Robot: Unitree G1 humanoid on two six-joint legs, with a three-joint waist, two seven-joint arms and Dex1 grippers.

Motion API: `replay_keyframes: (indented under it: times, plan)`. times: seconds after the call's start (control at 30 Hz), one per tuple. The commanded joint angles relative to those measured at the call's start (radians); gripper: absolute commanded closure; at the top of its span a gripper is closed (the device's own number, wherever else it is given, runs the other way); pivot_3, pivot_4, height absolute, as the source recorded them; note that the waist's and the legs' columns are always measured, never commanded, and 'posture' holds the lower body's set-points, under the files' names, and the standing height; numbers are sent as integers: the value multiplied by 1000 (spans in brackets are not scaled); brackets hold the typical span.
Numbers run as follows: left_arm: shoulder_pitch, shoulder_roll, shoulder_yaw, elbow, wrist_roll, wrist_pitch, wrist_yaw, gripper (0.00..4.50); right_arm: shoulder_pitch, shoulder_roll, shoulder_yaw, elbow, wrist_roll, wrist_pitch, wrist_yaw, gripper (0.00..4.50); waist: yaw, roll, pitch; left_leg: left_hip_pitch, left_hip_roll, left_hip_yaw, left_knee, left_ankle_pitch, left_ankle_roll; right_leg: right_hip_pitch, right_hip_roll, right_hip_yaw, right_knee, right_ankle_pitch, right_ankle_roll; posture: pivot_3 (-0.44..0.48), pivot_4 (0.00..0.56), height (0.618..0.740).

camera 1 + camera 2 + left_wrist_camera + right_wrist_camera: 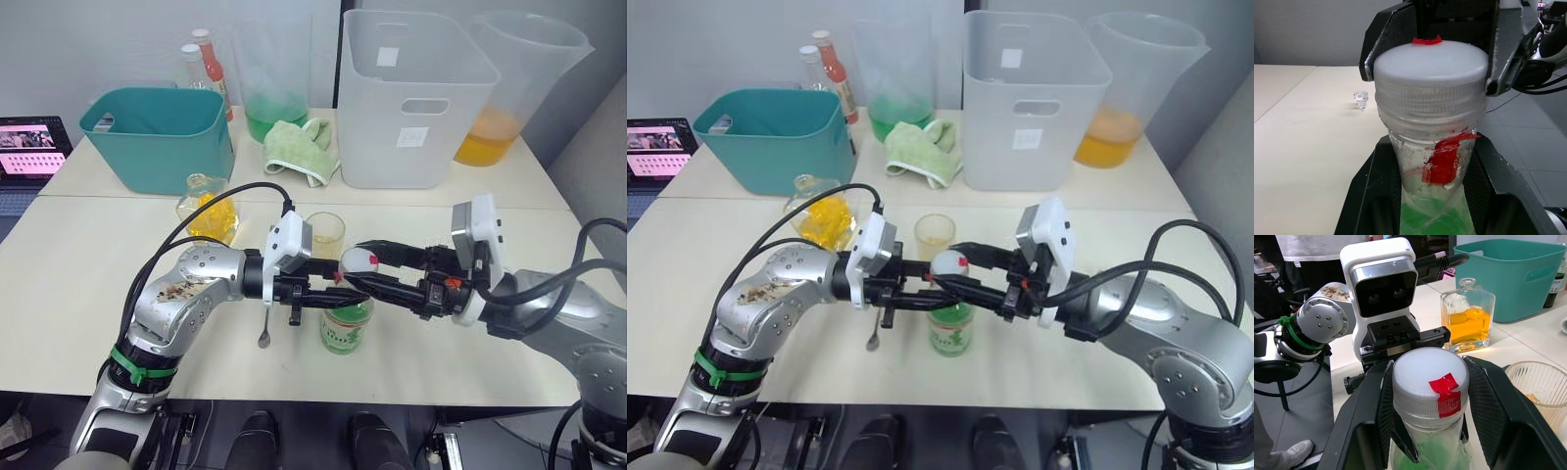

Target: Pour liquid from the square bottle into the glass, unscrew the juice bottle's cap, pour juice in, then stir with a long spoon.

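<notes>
the left gripper (315,291) was clamped on the neck of the juice bottle (346,328), which stood upright between both grippers. the right gripper (361,269) pinched the cap (359,260) just above. to unscrew well, it seemed best that the left held firm while the right twisted level. one square bottle (207,206) sat beyond the left gripper, one glass (325,233) just behind both, one long spoon (265,324) below the left.
</notes>
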Motion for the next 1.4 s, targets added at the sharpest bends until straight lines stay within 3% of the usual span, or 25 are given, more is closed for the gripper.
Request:
replay_keyframes:
  times: [0.03, 0.2, 0.33, 0.47, 0.67, 0.73, 0.9, 1.07, 1.17, 1.4]
  plan:
    - [-10, 1, 3, -23, 8, -34, -1, 3261, -32, -18, 30, 26, -25, -29, 57, 2826, 0, 0, 0, 0, 0, 0, 0, 0, 0, 0, 0, 0, 0, 0, 0, 0, 150, 740]
    - [-4, 13, 12, -38, -3, -25, 1, 3261, -100, -52, 114, 110, -111, -100, 278, 2826, -2, 0, 0, 0, 0, 0, 0, 0, 0, 0, 0, 0, 0, 0, 0, 0, 150, 740]
    - [15, 42, 29, -61, -16, -14, -2, 3261, -184, -113, 253, 237, -256, -236, 619, 2826, -4, 0, 0, 1, 0, 1, 0, 0, 0, 0, 0, 0, -1, 0, 1, 0, 150, 740]
    - [29, 76, 35, -83, -12, -17, -12, 3261, -342, -75, 344, 403, -320, -327, 867, 2827, -10, 0, 0, 1, 1, 0, 0, 0, 0, 0, 1, 0, 0, 0, 1, 0, 150, 740]
    - [29, 101, 36, -105, -26, -6, -7, 3261, -490, -19, 395, 575, -430, -414, 1022, 2827, -15, 0, 0, 1, 1, 0, -1, 0, 0, 0, 1, 0, 0, 0, 0, 0, 150, 740]
    - [32, 107, 37, -111, -24, -8, -6, 3261, -516, -14, 392, 606, -444, -412, 1041, 1721, -14, 0, 0, 0, 1, 0, -1, 0, 0, 0, 0, -1, 0, 0, 0, 0, 150, 740]
    - [35, 106, 43, -98, -26, -19, -4, 3261, -517, -32, 300, 569, -386, -323, 982, 102, -9, 0, 0, 1, 1, 0, -1, 0, 0, -1, 0, -1, 1, 1, -1, 0, 150, 740]
    - [25, 91, 30, -70, -16, -42, -9, 3261, -392, -47, 151, 365, -264, -197, 772, 47, -2, 0, 0, 0, 1, -1, -1, 0, 0, -1, 1, -1, 1, 1, -1, 0, 150, 740]
    - [21, 79, 19, -59, -11, -55, -12, 3261, -291, -20, 73, 226, -168, -101, 554, 47, -1, 0, 0, 0, 1, -1, -1, 0, 0, -1, 0, -1, 2, 1, -1, 0, 150, 740]
    - [9, 58, 7, -39, -6, -62, -26, 3261, -126, -17, 17, 75, -135, -36, 278, 47, -1, 0, 0, 1, 0, 0, 0, 0, 0, 0, 0, 0, 2, 0, 0, 0, 150, 740]
